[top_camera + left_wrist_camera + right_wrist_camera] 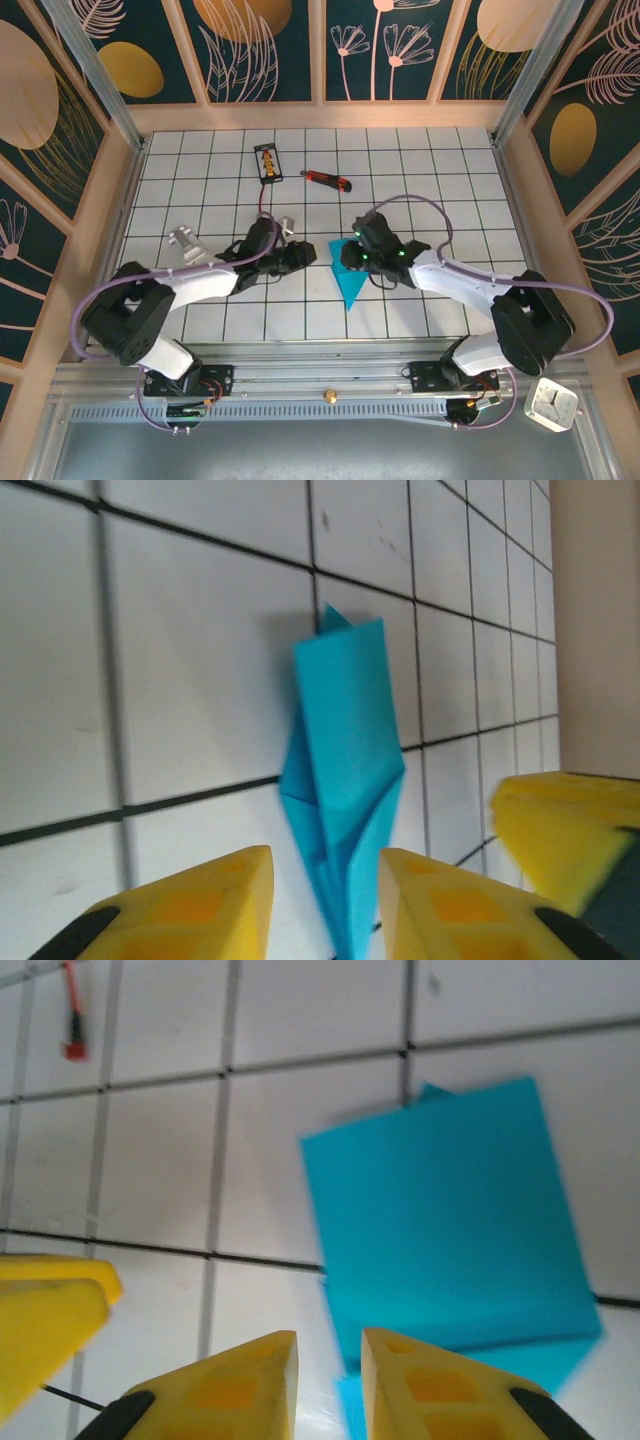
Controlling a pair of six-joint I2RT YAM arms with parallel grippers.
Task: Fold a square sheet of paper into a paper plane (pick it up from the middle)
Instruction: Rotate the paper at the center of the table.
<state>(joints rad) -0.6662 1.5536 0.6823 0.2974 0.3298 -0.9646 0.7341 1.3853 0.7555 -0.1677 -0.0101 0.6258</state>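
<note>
Left pincer, right pincer ajar near paper

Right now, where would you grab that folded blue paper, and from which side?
Probably the narrow pointed end of the folded blue paper, coming in low from the side of the left gripper. That tip lies in line with the gap between its open fingers, and the stacked folds there look stiffer than the wide end, which seems to stand up off the table.
</note>
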